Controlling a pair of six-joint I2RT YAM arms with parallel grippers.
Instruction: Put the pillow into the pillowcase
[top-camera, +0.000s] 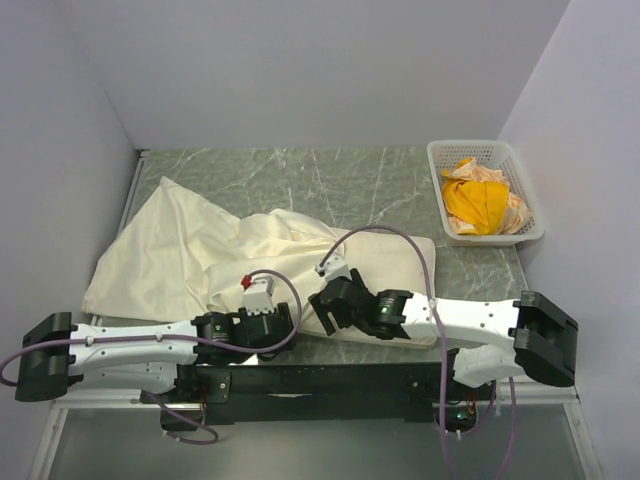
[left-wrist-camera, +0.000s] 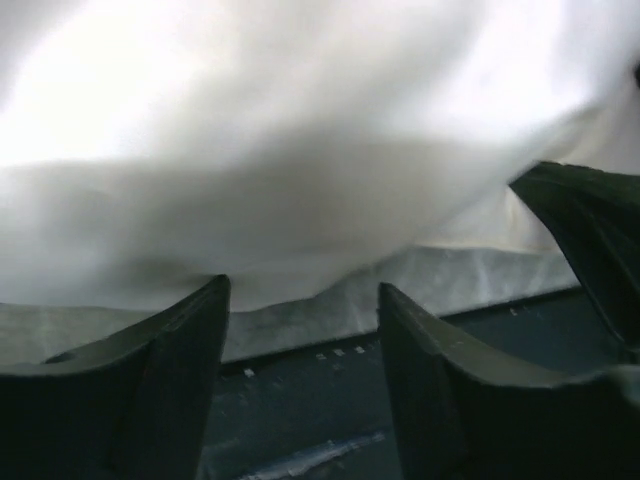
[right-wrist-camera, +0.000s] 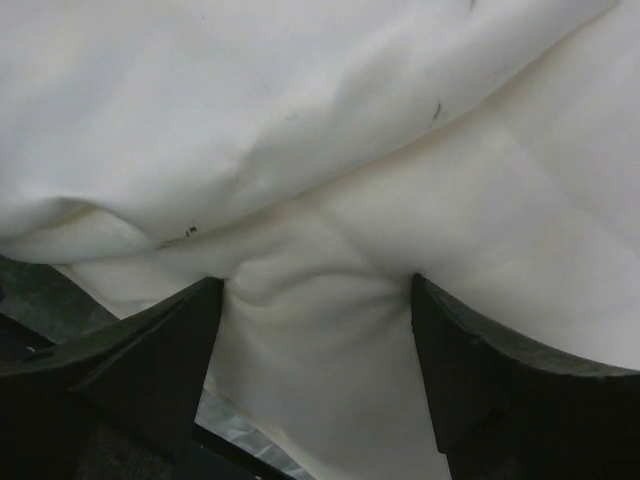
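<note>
Pillow lies long axis left-right on table, left end meeting pillowcase. Basket far right. Left fingers and right fingers spread apart.

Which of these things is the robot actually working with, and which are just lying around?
In the job: pillow, pillowcase, left gripper, right gripper.
Lying about: white basket, orange-yellow cloth inside it.

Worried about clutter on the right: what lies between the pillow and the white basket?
Only a narrow strip of bare marble table separates the pillow from the basket; the top external view shows it.
</note>
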